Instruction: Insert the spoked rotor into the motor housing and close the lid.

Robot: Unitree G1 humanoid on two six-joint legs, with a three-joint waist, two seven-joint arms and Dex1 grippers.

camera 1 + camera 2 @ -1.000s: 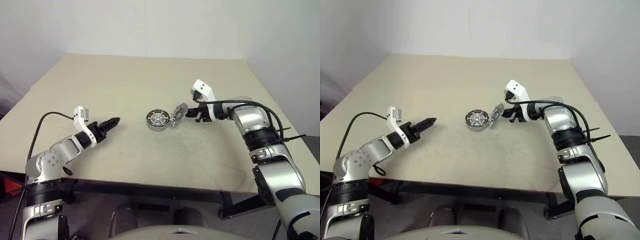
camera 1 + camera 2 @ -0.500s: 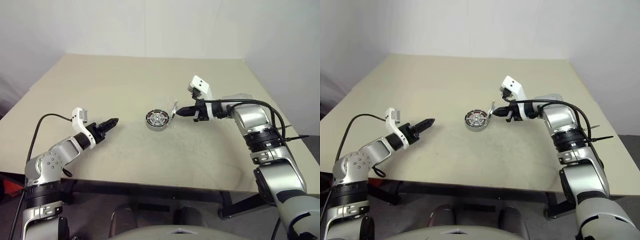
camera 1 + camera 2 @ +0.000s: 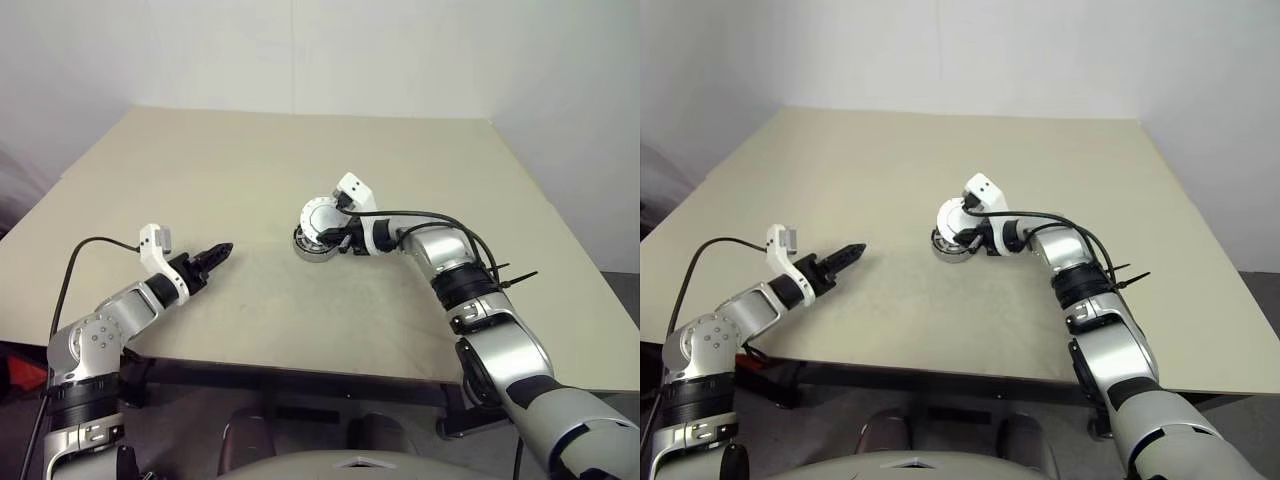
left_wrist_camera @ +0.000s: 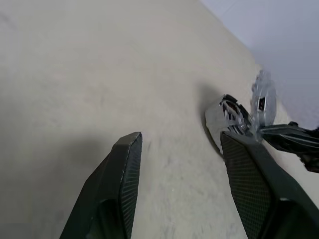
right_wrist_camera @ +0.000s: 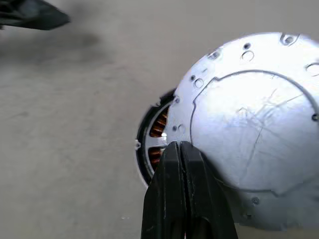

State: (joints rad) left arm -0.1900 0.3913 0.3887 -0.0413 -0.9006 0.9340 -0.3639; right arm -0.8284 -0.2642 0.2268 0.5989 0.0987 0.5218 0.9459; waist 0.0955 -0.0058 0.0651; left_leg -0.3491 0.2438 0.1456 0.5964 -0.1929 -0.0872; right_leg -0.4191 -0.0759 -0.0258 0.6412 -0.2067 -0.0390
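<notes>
Pinching the silver lid (image 5: 249, 129) by its edge, my right gripper (image 3: 338, 233) has its two black fingers pressed together on the thin rim. I hold the disc tilted above the motor housing (image 3: 312, 245), its flat face turned up toward my head, so that it covers most of the cup. From my right wrist I see a sliver of the housing (image 5: 154, 134) past the lid's edge, with copper-red windings inside. The housing sits on the beige table (image 3: 250, 160), near the middle. My left gripper (image 3: 215, 253) hangs low over the table, well apart from the housing on its left, fingers apart with nothing between them, pointing toward the housing. From my left wrist the housing (image 4: 227, 117) and the tilted lid (image 4: 262, 98) show beyond the right-hand finger.
</notes>
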